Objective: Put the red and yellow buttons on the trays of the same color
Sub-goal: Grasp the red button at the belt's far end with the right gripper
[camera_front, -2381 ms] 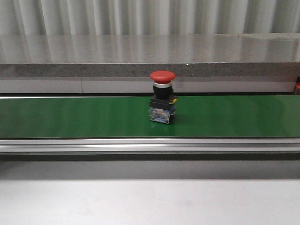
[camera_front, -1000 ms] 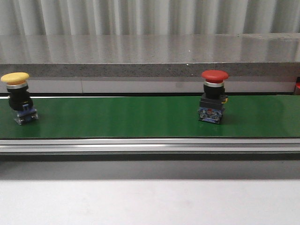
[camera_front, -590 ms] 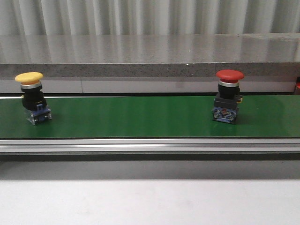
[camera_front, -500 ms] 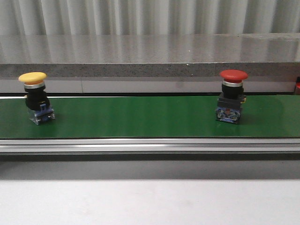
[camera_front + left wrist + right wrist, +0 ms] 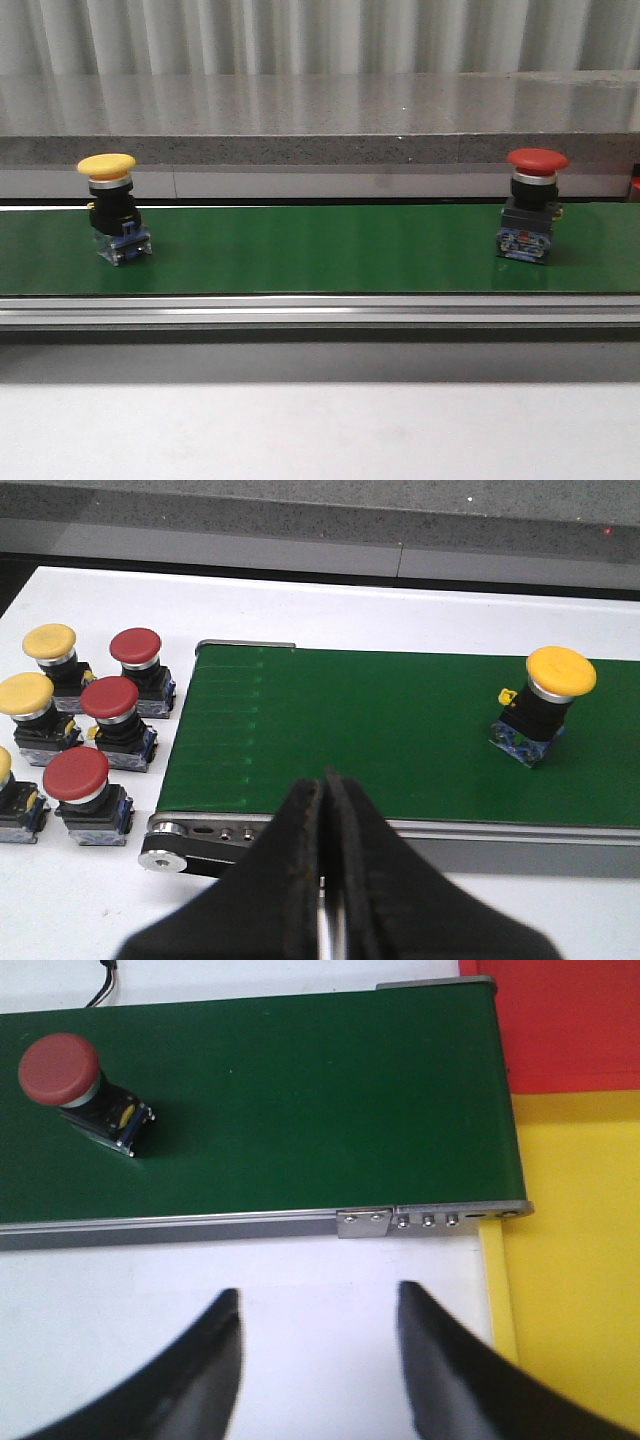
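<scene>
Green conveyor belt (image 5: pixel 320 250) running left to right, silver metal rail (image 5: pixel 320 310) along its near edge, grey speckled stone ledge (image 5: pixel 320 120) behind, corrugated wall (image 5: pixel 320 35) beyond, white table surface (image 5: pixel 320 430) in front, black cable (image 5: pixel 103 985) at belt's far side.

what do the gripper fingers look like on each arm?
Left gripper: matte black, wedge-shaped fingers tapering to narrow tips, worn brownish along the inner edges. Right gripper: black, curved fingers, blurred in the right wrist view. No cables or markings visible on either.

Yellow button (image 5: pixel 112 207) and red button (image 5: pixel 531 204) upright, well apart.
</scene>
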### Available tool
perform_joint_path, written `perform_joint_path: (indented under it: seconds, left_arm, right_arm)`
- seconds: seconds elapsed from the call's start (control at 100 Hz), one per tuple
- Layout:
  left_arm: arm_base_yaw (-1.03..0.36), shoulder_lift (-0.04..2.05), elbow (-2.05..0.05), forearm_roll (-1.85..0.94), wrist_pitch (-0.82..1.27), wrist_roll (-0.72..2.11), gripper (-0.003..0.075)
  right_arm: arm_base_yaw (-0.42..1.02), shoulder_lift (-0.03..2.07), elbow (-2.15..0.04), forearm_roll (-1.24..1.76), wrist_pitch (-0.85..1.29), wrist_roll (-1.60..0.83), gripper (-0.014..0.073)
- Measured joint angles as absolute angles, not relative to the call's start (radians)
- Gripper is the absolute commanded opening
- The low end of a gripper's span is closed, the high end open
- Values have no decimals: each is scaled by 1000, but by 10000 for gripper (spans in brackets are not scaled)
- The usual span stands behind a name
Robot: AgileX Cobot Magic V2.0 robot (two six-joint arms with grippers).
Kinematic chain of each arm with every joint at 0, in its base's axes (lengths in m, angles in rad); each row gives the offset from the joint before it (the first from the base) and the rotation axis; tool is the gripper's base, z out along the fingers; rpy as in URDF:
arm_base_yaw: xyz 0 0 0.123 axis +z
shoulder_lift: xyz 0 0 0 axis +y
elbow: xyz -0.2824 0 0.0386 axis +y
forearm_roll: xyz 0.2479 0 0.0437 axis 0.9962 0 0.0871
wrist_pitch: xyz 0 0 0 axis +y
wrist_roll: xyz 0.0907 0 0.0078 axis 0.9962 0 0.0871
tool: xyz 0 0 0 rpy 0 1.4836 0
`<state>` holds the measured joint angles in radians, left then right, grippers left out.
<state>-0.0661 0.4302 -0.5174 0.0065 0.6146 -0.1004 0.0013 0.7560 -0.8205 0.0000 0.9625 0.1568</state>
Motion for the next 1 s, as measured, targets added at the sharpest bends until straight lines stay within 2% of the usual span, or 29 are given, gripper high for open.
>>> perform_joint_path:
  seconds: [0.04,0.34,1.0]
  left_arm:
    - [-66,430,-517,7,615,-100,-20]
    - [-66,430,-517,7,615,-100,-20]
    - [-66,430,-517,7,615,-100,-20]
  right_arm:
    - [1,756,-820,0,962,157,669]
    - [33,812,-845,80,948,50,646]
    - [114,1326,-987,113,763,-51,646]
